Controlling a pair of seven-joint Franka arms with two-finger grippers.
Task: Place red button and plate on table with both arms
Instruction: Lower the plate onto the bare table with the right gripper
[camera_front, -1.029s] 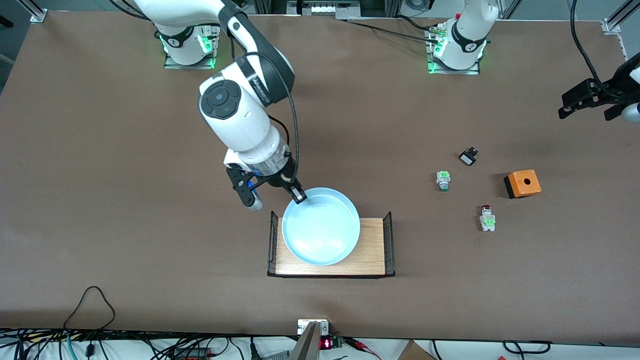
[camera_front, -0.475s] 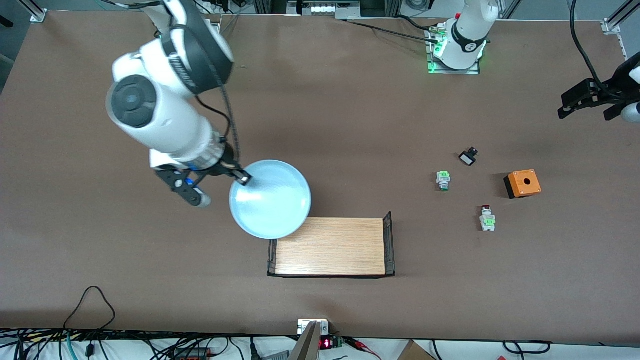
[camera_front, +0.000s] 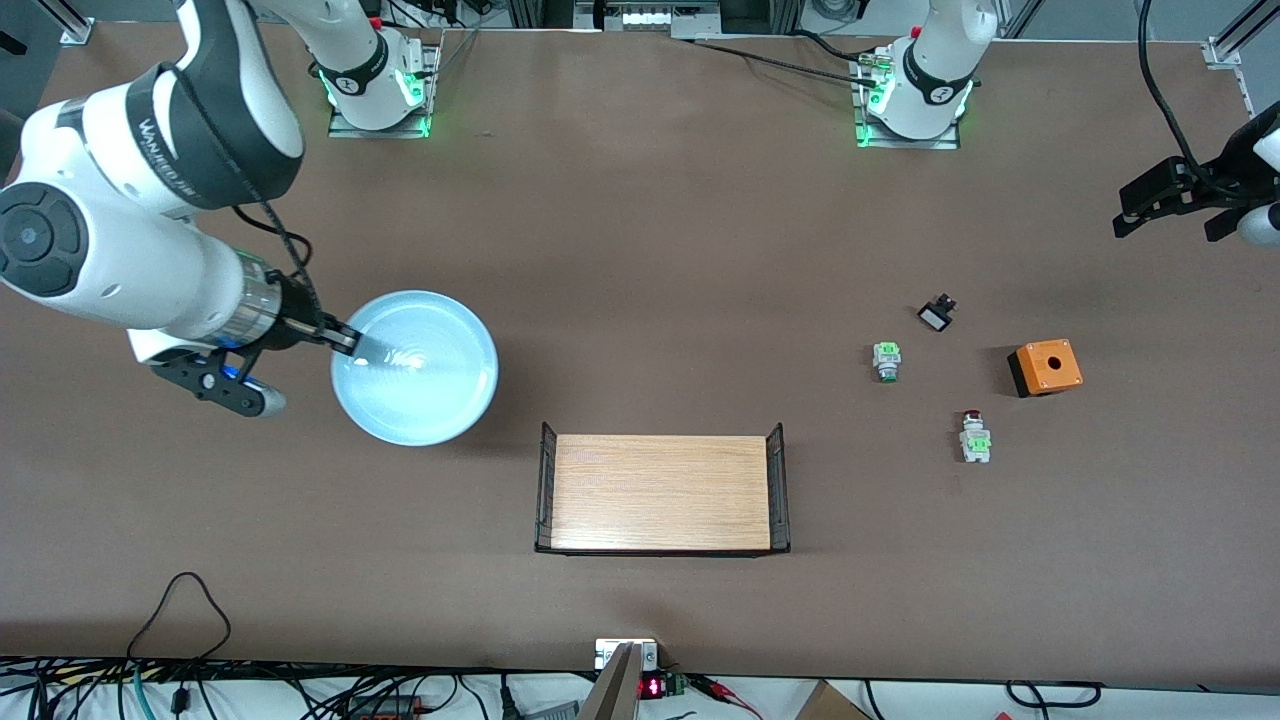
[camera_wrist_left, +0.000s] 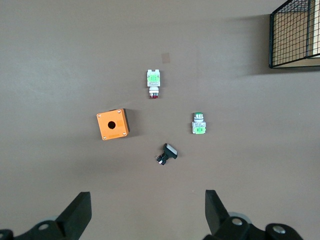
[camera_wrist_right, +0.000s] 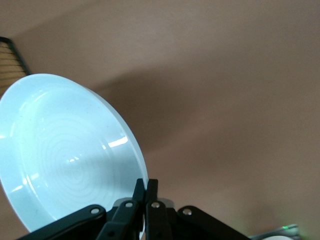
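Right gripper (camera_front: 345, 340), left-centre of the front view: jaws pinched narrow on the rim of the plate (camera_front: 414, 367), held by one edge only. In the right wrist view the fingers (camera_wrist_right: 146, 192) meet on the rim at the bottom of the frame and the plate (camera_wrist_right: 70, 155) hangs clear above the table (camera_wrist_right: 225, 100), casting a shadow on it. So the plate is airborne, over bare table (camera_front: 640, 250) toward the right arm's end, off the wooden tray (camera_front: 660, 490) at lower centre.

Left gripper (camera_front: 1170, 195), upper right edge of the front view: fingers spread wide, holding nothing, waiting over the table. Its wrist view looks down on the red button (camera_wrist_left: 153, 82) at upper centre, which lies on the table at centre right of the front view (camera_front: 974, 436), nearer the camera than the green button (camera_front: 886, 360), the small black part (camera_front: 936, 314) and the orange box (camera_front: 1045, 367).

Risks, as judged:
- One-edge grip lets the plate pivot or slip; a release from height would make it drop, clatter or slide.
- Lowering while tilted lands one rim first and it may rock.
- The similar green button lies near the red button; the left gripper could take the wrong one.
- The button is tiny and could tip or skid out as the jaws come together.
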